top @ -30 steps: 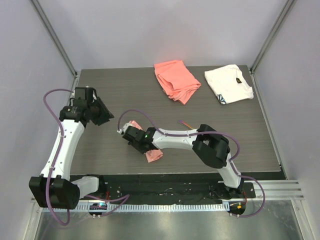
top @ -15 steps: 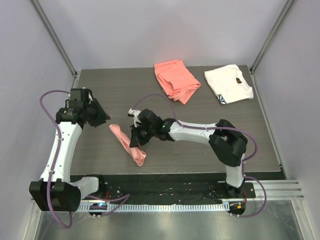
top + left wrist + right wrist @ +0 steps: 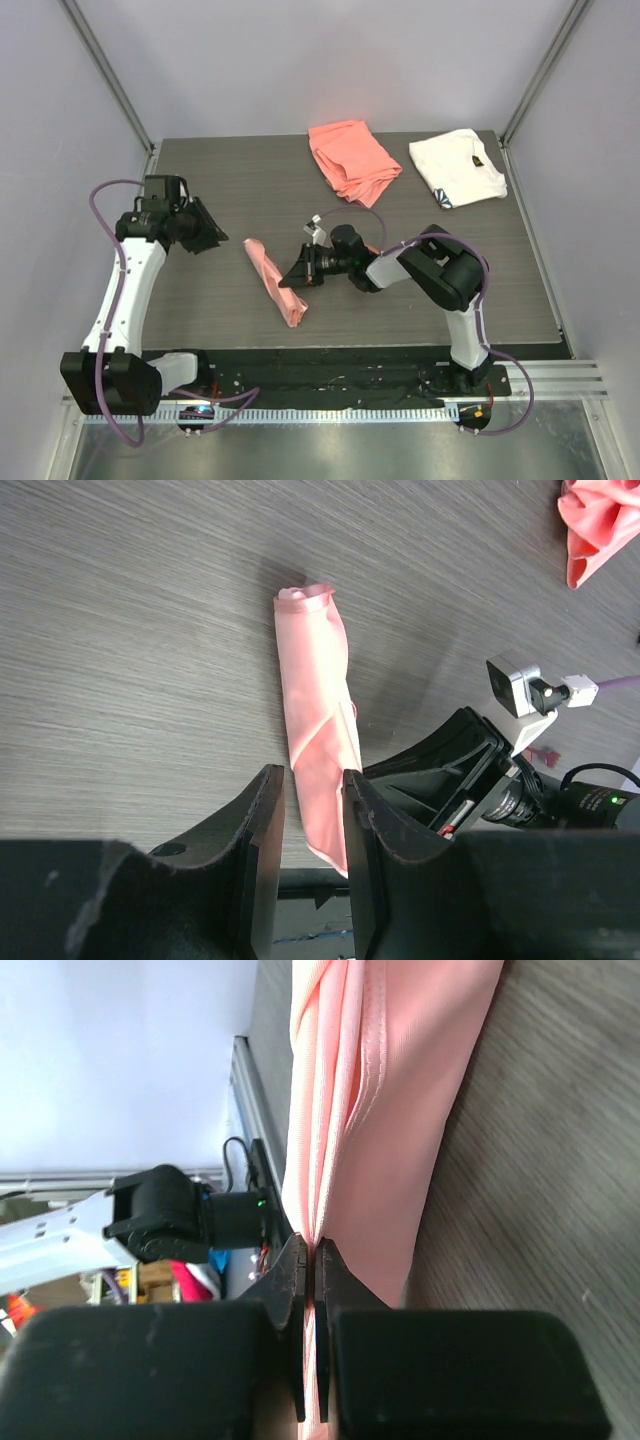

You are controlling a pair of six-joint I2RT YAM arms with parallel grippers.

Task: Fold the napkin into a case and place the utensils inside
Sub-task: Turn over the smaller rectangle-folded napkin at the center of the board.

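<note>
The napkin (image 3: 275,281) is held up just above the table as a narrow, glossy pale-pink oblong, slanting from upper left to lower right. My right gripper (image 3: 298,274) reaches in low from the right and is shut on a fold along the cloth's right edge. In the right wrist view its jaws (image 3: 312,1252) pinch thin layers of the napkin (image 3: 400,1110). My left gripper (image 3: 207,228) hovers to the left of the napkin, open and empty. In the left wrist view the napkin (image 3: 318,700) shows beyond the gap of that gripper (image 3: 310,780). The utensils are partly visible beneath my right arm.
A coral-orange cloth (image 3: 352,160) and a white cloth with a dark mark (image 3: 457,168) lie at the back of the table. The table's front edge with the black rail (image 3: 330,375) runs just below the napkin's lower end.
The right gripper has risen a little while holding the cloth. The napkin, bunched under it a second ago, now is stretched out as a long strip. The left gripper barely shifted.
</note>
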